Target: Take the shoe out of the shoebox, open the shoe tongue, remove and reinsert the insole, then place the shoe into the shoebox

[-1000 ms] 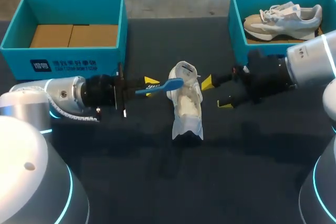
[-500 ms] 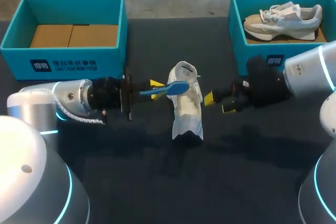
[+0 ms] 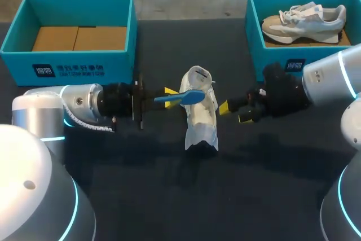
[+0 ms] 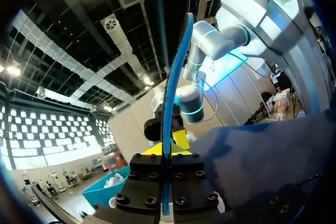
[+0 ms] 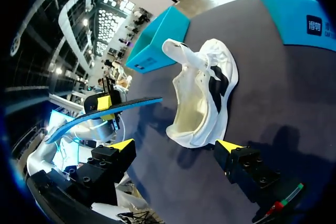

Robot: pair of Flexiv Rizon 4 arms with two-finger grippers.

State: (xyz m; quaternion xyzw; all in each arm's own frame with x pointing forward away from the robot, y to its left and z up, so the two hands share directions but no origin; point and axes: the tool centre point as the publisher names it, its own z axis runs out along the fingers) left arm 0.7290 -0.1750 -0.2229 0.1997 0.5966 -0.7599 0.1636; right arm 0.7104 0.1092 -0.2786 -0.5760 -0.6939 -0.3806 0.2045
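A white shoe (image 3: 201, 118) lies on the dark table (image 3: 169, 196) in the middle, its opening facing up and showing a cream inside (image 5: 195, 109). My left gripper (image 3: 169, 93) is shut on a blue insole (image 3: 181, 97), whose free end hangs over the shoe's opening. In the left wrist view the insole (image 4: 173, 87) stands edge-on, clamped in that gripper (image 4: 173, 144). My right gripper (image 3: 233, 113) stands open just right of the shoe, holding nothing. In its own view the right gripper (image 5: 176, 148) frames the shoe (image 5: 207, 85), with the insole (image 5: 100, 115) beyond it.
A teal shoebox (image 3: 67, 63) with brown cardboard inside stands at the back left. A second teal shoebox (image 3: 255, 32) at the back right holds a beige and white sneaker (image 3: 304, 18). My right arm's body is close to that box's front wall.
My left gripper has carried the insole a little to the right, further over the shoe. My right gripper has turned and dropped lower beside the shoe, still open.
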